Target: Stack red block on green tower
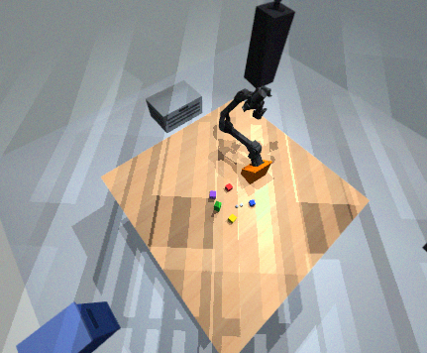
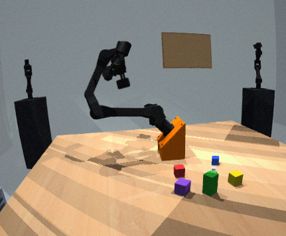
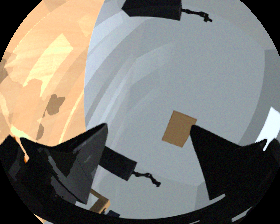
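Observation:
The red block [image 1: 229, 186] [image 2: 179, 170] lies on the wooden table top, in front of the orange arm base [image 1: 256, 171] [image 2: 172, 142]. The green tower [image 1: 217, 205] [image 2: 210, 183] stands upright a short way from it. My gripper [image 1: 260, 106] [image 2: 122, 81] [image 3: 151, 128] is open and empty, raised high above the table and far from both. In the wrist view the fingers stand wide apart with only the wall and room between them; no blocks show there.
A purple block [image 1: 212, 194] [image 2: 182, 186], a yellow block [image 1: 232, 217] [image 2: 235, 177] and a blue block [image 1: 252, 202] [image 2: 215, 160] lie around the tower. A small white piece [image 2: 214, 169] sits behind the tower. Black pillars [image 2: 33, 129] [image 2: 258, 111] stand off the table.

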Controlling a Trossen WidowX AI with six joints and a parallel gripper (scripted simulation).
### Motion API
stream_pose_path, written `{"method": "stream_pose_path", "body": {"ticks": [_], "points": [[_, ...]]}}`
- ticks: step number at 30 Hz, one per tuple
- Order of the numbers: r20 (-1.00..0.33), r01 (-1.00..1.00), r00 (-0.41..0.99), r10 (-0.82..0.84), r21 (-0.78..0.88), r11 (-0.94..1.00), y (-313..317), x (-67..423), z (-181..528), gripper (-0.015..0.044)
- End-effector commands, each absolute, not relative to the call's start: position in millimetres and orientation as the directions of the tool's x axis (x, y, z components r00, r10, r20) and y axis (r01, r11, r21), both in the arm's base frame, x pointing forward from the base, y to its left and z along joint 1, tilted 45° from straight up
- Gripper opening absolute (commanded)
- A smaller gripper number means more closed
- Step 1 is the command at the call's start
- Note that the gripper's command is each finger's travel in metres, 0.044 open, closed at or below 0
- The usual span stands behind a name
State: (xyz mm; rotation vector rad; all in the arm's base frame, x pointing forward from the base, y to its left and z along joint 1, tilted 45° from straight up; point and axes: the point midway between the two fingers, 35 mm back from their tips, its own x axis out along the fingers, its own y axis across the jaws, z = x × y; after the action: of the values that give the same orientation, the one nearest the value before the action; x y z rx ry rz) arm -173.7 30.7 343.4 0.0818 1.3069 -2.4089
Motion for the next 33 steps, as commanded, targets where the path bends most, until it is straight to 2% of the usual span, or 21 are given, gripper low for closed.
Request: {"method": "stream_pose_path", "body": {"ticks": [1,5,9,13,17,21,25,30,33], "points": [[-0.241,0.372,-0.920,-0.309,-0.787,-0.493,33,-174,342,0.0426],[-0.344,0.385,-0.918,-0.199,-0.646,-0.659,68,-173,320,0.0440],[-0.466,0.315,-0.881,-0.079,-0.454,-0.834,109,-162,291,0.0440],[-0.581,0.159,-0.814,0.019,-0.255,-0.954,145,-143,262,0.0440],[-0.687,-0.059,-0.721,0.091,-0.070,-0.996,175,-115,233,0.0440],[-0.779,-0.309,-0.613,0.134,0.080,-0.948,196,-82,205,0.0440],[-0.854,-0.559,-0.498,0.152,0.182,-0.809,208,-45,179,0.0440],[-0.916,-0.771,-0.378,0.136,0.230,-0.594,213,-6,155,0.0440],[-0.951,-0.887,-0.291,0.099,0.230,-0.401,212,24,137,0.0440]]}}
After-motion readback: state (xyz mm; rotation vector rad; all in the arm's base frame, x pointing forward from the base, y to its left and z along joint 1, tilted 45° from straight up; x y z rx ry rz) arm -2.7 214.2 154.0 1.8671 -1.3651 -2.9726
